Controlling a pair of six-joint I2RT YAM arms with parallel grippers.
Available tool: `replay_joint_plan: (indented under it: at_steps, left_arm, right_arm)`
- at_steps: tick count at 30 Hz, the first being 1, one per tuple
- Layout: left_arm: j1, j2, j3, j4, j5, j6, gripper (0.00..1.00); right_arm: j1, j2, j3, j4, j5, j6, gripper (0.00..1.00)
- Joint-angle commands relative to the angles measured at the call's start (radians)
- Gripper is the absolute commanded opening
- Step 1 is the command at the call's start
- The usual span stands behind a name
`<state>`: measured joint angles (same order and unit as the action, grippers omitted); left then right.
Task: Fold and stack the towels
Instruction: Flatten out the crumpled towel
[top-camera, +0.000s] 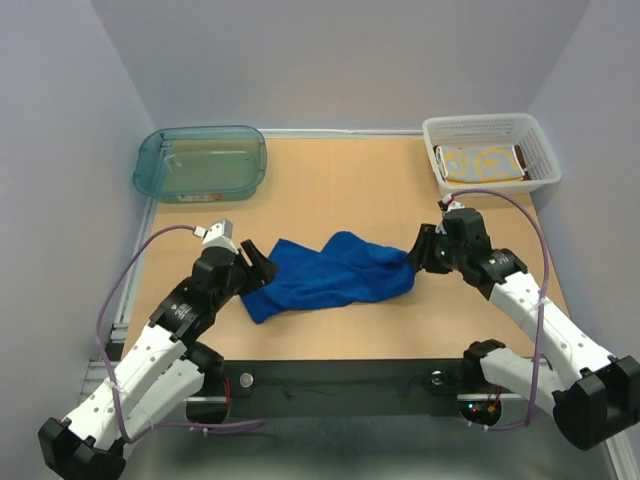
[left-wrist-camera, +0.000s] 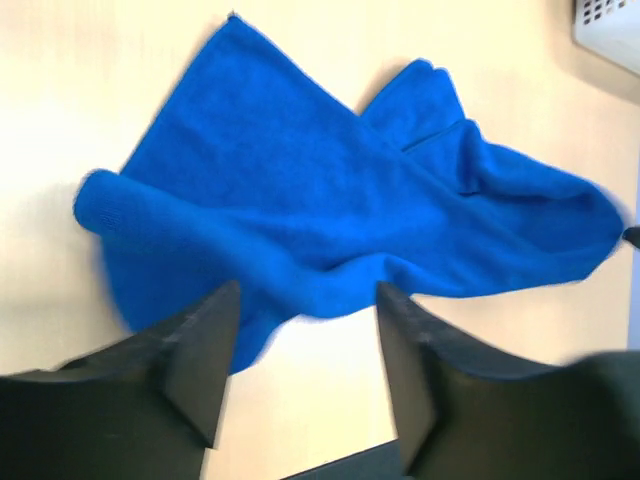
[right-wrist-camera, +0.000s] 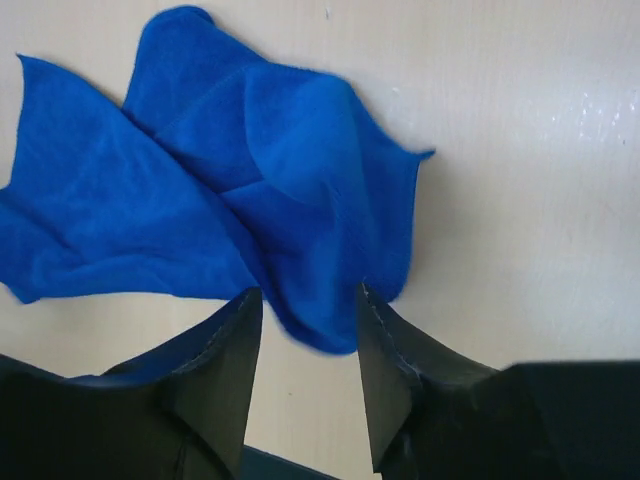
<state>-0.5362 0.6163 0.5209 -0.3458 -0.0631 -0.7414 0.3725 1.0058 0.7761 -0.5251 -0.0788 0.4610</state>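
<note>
A bright blue towel (top-camera: 325, 275) lies crumpled on the wooden table between my two arms. My left gripper (top-camera: 262, 268) is open at its left end; in the left wrist view the towel (left-wrist-camera: 330, 200) lies just beyond the open gripper (left-wrist-camera: 308, 300), nothing held. My right gripper (top-camera: 415, 258) is open at the towel's right end; in the right wrist view a fold of the towel (right-wrist-camera: 250, 200) hangs between the tips of the open gripper (right-wrist-camera: 308, 305). A yellow patterned towel (top-camera: 480, 162) lies folded in the white basket (top-camera: 545, 160). The rust-brown towel shows only as a sliver beside it.
A teal tub (top-camera: 150, 165) stands at the back left, holding nothing I can see. The white basket stands at the back right. A black strip (top-camera: 330, 385) runs along the table's near edge between the arm bases.
</note>
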Motion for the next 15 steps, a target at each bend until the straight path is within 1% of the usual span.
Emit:
replay_joint_plan:
  at_steps: [1, 3, 4, 6, 7, 8, 9, 10, 12, 13, 14, 15]
  left_arm:
    - [0.001, 0.022, 0.143, -0.009, -0.061, 0.082, 0.74]
    - [0.001, 0.08, 0.188, -0.005, -0.07, 0.167, 0.74]
    - [0.001, 0.155, 0.212, 0.007, -0.067, 0.195, 0.74]
    - [0.001, 0.241, 0.275, 0.036, -0.009, 0.259, 0.74]
    - [0.001, 0.334, 0.296, 0.071, 0.02, 0.317, 0.75]
    - [0.001, 0.383, 0.319, 0.088, 0.046, 0.338, 0.75]
    - [-0.001, 0.434, 0.365, 0.105, 0.113, 0.356, 0.75]
    - [-0.007, 0.533, 0.389, 0.135, 0.143, 0.376, 0.76]
    - [-0.022, 0.638, 0.465, 0.156, 0.19, 0.421, 0.77]
    - [-0.033, 0.739, 0.493, 0.163, 0.193, 0.434, 0.77]
    - [-0.063, 0.79, 0.525, 0.163, 0.194, 0.45, 0.77]
    - [-0.077, 0.839, 0.589, 0.16, 0.175, 0.473, 0.77]
  right_arm:
    - [-0.003, -0.024, -0.021, -0.023, 0.062, 0.074, 0.6]
    - [-0.001, 0.01, -0.006, -0.021, 0.098, 0.058, 0.62]
    - [-0.003, 0.029, 0.023, -0.021, 0.111, 0.039, 0.62]
    - [-0.003, 0.089, 0.041, -0.016, 0.158, 0.027, 0.61]
    - [-0.003, 0.108, 0.046, -0.007, 0.175, 0.019, 0.61]
    - [-0.004, 0.131, 0.057, -0.003, 0.189, 0.016, 0.61]
    - [-0.004, 0.166, 0.058, 0.003, 0.21, 0.015, 0.61]
    - [-0.003, 0.183, 0.058, 0.028, 0.211, 0.01, 0.61]
    - [-0.007, 0.229, 0.048, 0.057, 0.212, 0.004, 0.61]
    - [-0.009, 0.243, 0.043, 0.078, 0.212, 0.005, 0.6]
    - [-0.018, 0.255, 0.042, 0.088, 0.209, 0.004, 0.6]
    - [-0.023, 0.266, 0.04, 0.096, 0.215, 0.001, 0.59]
